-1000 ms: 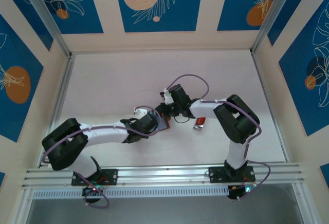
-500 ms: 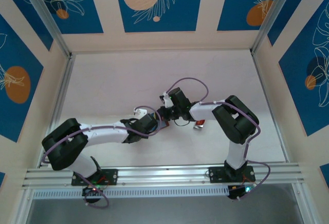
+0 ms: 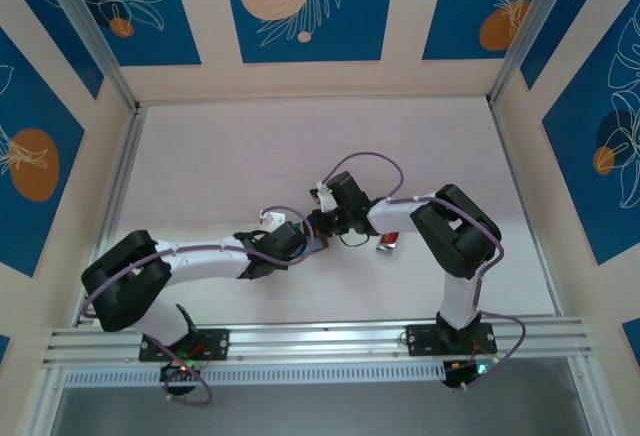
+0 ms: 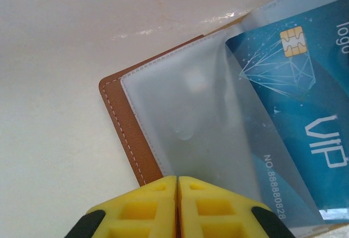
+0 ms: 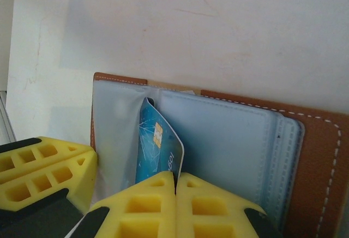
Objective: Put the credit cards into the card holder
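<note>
Card holder lies open and flat on the white table, near the middle. Brown leather-look cover, pale stitching along the edge, rounded corner. Inside: frosted clear plastic sleeves, stacked at one end. Blue card sits tilted, partly tucked under one lifted sleeve, the rest sticking out. It has a gold chip, white diamond line art, "VIP" and an embossed number. Red card lies on the table just right of the holder, apart from it.
</note>
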